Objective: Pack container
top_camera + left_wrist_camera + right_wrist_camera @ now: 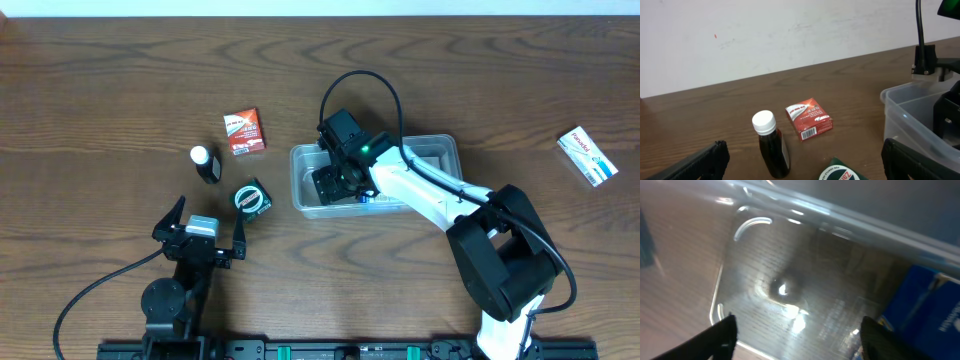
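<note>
Clear plastic tub mid-pack, one arm down inside it and the other waiting

Going left to right: the left gripper (210, 212) sits raised near the front edge of the table (90, 120) with its fingers spread wide and nothing in them, aimed at the loose stuff, so my guess is it's parked ready to grab. Just past it are a dark bottle (205, 163) with a white cap, standing upright, a red box (244, 132) lying flat, and a small dark box (252, 198) with a teal ring on it. The container (432, 158) is about mid-table, and the right gripper (333, 186) is dipped into its left end, fingers apart and empty, probably low like that to place things gently. A blue pack (930, 305) lies on the tub floor beside it. A white and blue box (587, 156) is way off right, still unpacked.
</note>
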Robot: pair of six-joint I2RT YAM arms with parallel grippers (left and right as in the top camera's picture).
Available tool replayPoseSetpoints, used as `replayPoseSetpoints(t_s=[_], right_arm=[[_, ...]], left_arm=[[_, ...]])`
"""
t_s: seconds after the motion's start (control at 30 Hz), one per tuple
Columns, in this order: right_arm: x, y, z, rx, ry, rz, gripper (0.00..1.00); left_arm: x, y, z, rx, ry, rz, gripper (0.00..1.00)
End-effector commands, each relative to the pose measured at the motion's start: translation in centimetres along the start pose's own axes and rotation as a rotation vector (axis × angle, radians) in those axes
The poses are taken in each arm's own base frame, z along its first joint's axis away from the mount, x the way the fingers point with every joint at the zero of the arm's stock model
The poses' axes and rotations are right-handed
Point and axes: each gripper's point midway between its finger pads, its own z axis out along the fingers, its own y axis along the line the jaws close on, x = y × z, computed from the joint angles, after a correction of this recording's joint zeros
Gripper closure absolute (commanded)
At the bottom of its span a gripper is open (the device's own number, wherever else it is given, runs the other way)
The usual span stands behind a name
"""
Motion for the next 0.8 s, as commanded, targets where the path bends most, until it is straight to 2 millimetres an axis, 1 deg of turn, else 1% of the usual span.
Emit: replayPoseSetpoints(t_s=[0.0,0.23,0.27,0.33,0.43,0.53,0.63,0.7,0.77], right_arm=[[-0.6,-0.5,0.0,0.031,-0.013,0.011,0.19],[-0.9,-0.7,-0.1,0.033,-0.023,0.016,0.2],[-1.0,-0.8,-0.1,0.033,-0.026,0.02,0.22],[-1.5,-1.1,-0.4,0.032,-0.035,0.028,0.27],[-2.7,-1.6,-1.3,0.033,-0.051,0.045,0.28],[-4.0,-1.6,-2.7,0.032,-0.069,0.051,0.28],[-5.2,-1.2,-4.4,0.03,-0.08,0.045,0.28],[-5.7,-0.8,-5.9,0.028,-0.072,0.046,0.27],[-5.8,-0.6,-8.1,0.033,-0.055,0.049,0.24]], left_arm=[[1.5,-0.1,0.1,0.004,0.043,0.003,0.02],[1.5,-0.1,0.1,0.004,0.043,0.003,0.02],[1.5,-0.1,0.1,0.005,0.042,0.004,0.02],[1.5,-0.1,0.1,0.005,0.042,0.004,0.02],[1.5,-0.1,0.1,0.004,0.042,0.003,0.02],[1.5,-0.1,0.1,0.005,0.042,0.004,0.02],[1.5,-0.1,0.1,0.005,0.042,0.004,0.02],[1.5,-0.1,0.1,0.004,0.042,0.003,0.02],[1.5,-0.1,0.1,0.005,0.042,0.004,0.02]])
